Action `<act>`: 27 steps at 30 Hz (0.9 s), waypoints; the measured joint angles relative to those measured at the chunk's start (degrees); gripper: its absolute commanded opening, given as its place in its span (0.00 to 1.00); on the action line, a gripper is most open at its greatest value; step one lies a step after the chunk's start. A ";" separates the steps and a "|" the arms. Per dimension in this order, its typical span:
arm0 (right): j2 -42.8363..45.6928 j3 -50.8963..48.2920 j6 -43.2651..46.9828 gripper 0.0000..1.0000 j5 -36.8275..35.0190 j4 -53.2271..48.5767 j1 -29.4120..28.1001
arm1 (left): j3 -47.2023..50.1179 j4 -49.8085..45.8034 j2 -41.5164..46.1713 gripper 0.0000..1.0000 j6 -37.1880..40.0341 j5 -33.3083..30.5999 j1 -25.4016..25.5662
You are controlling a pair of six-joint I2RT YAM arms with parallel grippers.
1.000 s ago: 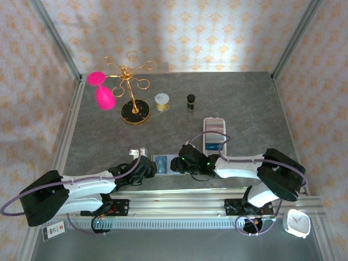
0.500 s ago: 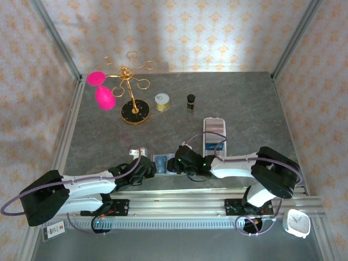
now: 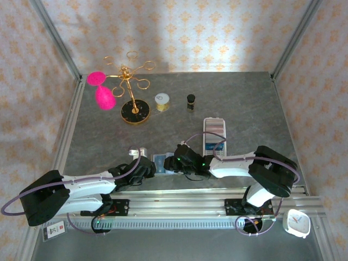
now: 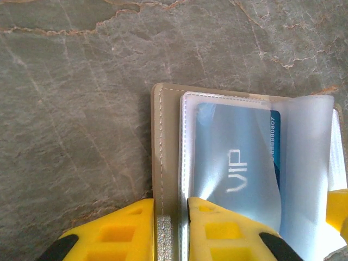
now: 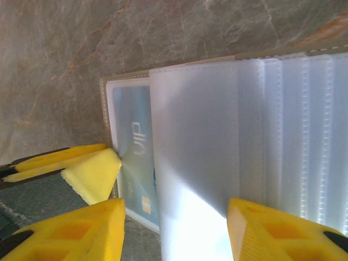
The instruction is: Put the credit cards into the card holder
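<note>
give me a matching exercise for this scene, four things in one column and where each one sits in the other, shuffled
Things:
1. blue VIP card
2. gold stand
3. white clock
4. small dark bottle

Places:
A. near right corner of the scene
B. far middle of the table, beside the white-lidded jar
C. inside a clear sleeve of the card holder
D. far left of the table, next to the pink shapes

Pairs: 1-C, 2-D, 3-A, 4-B
</note>
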State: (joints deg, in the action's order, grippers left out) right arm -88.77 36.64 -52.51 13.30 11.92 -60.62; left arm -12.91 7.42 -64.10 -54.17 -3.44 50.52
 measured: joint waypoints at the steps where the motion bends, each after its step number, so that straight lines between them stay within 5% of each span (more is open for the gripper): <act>1: 0.00 0.00 -0.20 0.52 0.00 0.28 0.00 | 0.00 0.00 0.00 0.18 0.00 0.00 0.00; 21: 0.02 -0.52 -3.23 0.51 2.01 7.21 0.00 | 0.83 0.55 1.07 0.18 -0.66 1.55 0.02; 27: 0.00 -0.81 -4.09 0.51 2.36 8.15 0.00 | 1.42 -0.22 2.95 0.27 -1.27 3.26 0.02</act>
State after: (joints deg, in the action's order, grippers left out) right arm -88.77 35.83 -56.60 15.66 20.08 -60.62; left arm -11.49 7.20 -61.14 -55.44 -0.19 50.54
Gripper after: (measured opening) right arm 0.510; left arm 0.243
